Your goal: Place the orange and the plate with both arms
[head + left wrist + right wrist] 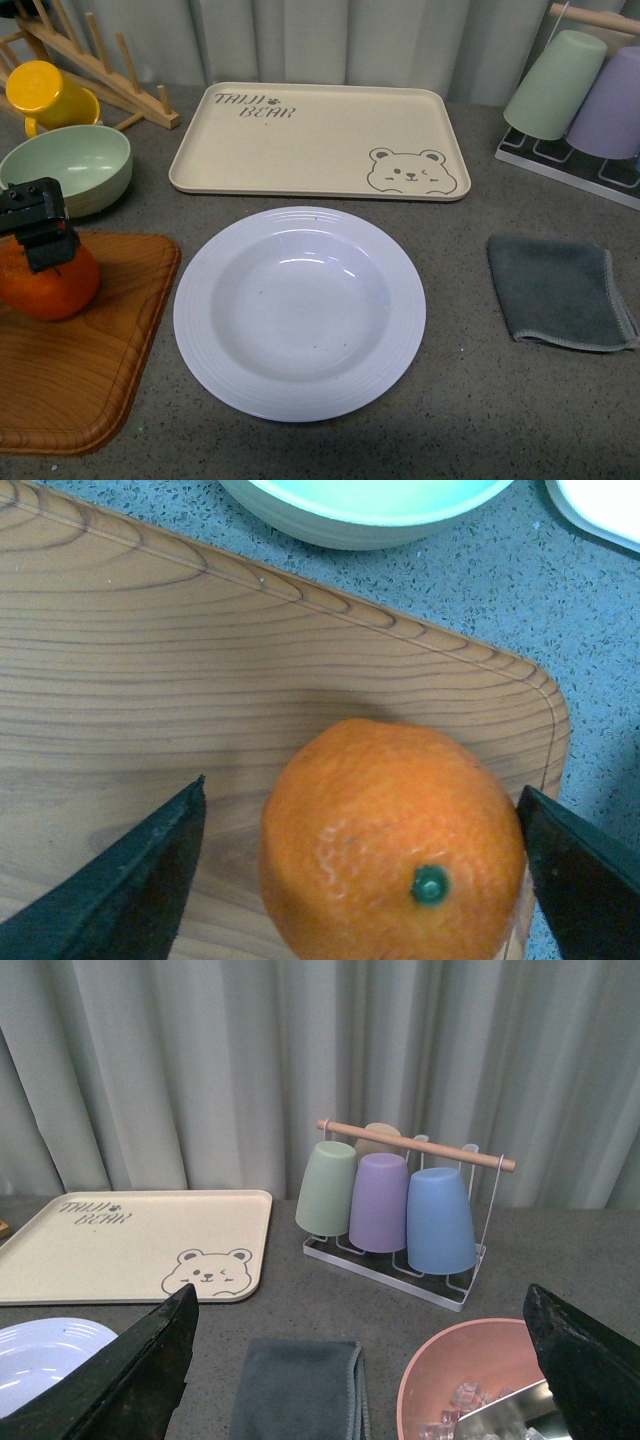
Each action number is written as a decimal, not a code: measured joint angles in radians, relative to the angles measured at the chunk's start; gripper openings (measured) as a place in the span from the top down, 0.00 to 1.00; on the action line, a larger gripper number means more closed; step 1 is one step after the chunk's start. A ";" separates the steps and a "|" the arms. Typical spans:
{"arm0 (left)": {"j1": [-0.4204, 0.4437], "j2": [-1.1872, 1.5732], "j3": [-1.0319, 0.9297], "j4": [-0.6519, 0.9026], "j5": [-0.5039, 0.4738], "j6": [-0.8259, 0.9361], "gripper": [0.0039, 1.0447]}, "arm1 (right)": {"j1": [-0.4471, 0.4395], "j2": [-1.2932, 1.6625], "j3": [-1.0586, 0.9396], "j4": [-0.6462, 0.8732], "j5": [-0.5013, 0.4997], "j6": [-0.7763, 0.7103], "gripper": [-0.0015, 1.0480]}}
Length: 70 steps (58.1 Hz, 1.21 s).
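The orange [48, 290] rests on a wooden board [100, 380] at the front left. My left gripper [47, 256] hangs right over it, open. In the left wrist view the orange [390, 840] sits between the two dark fingers [120, 890], green stem dot up, with a gap on the left side only. The white plate [200, 320] lies empty on the grey table in the middle. My right gripper [357, 1300] is open and holds nothing; it is out of the front view. Its wrist view catches the plate's rim [40, 1355] at one corner.
Behind the board stand a pale green bowl [70, 165], a yellow cup [45, 90] and a wooden rack. The beige bear tray [320, 140] lies behind the plate. At right are a grey cloth [560, 290], a cup rack [580, 90] and a pink bowl [450, 1370] with ice.
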State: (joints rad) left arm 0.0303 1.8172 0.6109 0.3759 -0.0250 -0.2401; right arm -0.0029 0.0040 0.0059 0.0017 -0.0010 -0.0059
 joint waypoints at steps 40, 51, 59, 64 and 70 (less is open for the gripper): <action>-0.035 -0.041 0.007 -0.045 0.003 -0.021 0.44 | 0.000 0.000 0.000 0.000 0.000 0.000 0.09; -0.119 -0.086 0.062 -0.068 0.004 -0.053 0.44 | 0.000 0.000 0.000 0.000 0.000 0.000 0.09; -0.206 -0.081 0.109 -0.079 0.006 -0.084 0.44 | 0.000 0.000 0.000 0.000 0.000 0.000 0.09; -0.250 -0.070 0.129 -0.080 0.006 -0.100 0.44 | 0.000 0.000 0.000 0.000 0.000 0.000 0.09; -0.306 -0.045 0.154 -0.080 0.006 -0.121 0.44 | 0.000 0.000 0.000 0.000 0.000 0.000 0.09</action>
State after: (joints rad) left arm -0.2760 1.7725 0.7650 0.2955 -0.0193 -0.3611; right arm -0.0029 0.0040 0.0059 0.0017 -0.0010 -0.0059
